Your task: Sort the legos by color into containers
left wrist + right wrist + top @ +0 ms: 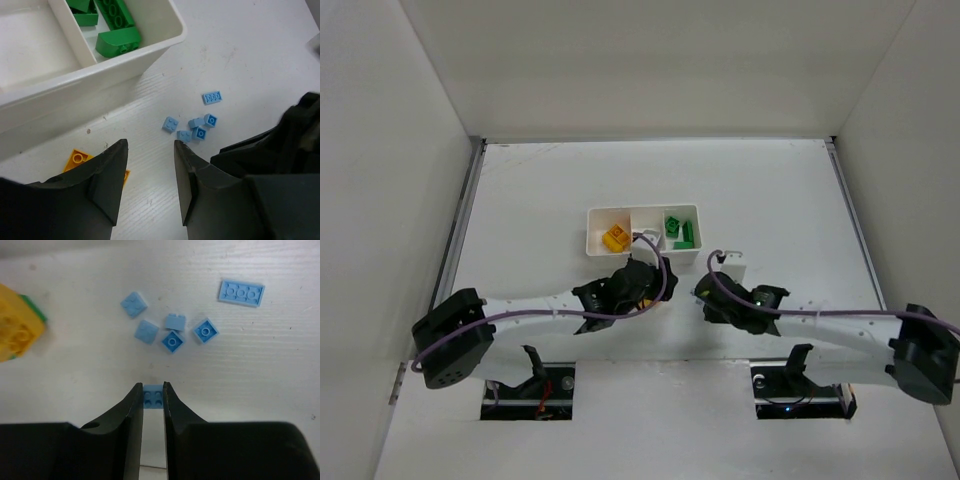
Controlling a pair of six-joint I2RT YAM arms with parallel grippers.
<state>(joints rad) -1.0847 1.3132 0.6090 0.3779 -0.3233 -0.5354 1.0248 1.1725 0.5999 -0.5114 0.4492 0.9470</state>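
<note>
Right pincer (pixel 153 391) grasps one blue lego (pixel 153 396), presumably for the middle compartment (pixel 645 218); left pincer (pixel 150 149) released, empty.

Green bricks (pixel 119 42), pale-blue bricks (pixel 172 340), perhaps yellow-orange brick (pixel 17 332)

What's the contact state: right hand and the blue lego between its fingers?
Touching. Right wrist view: the right hand pinches the blue lego, fingers flush against both sides.

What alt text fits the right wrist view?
The right hand pinches a small pale blue lego over the white table. Beyond it lie five more small blue pieces and a longer blue plate; a yellow brick sits at the left edge.
</note>
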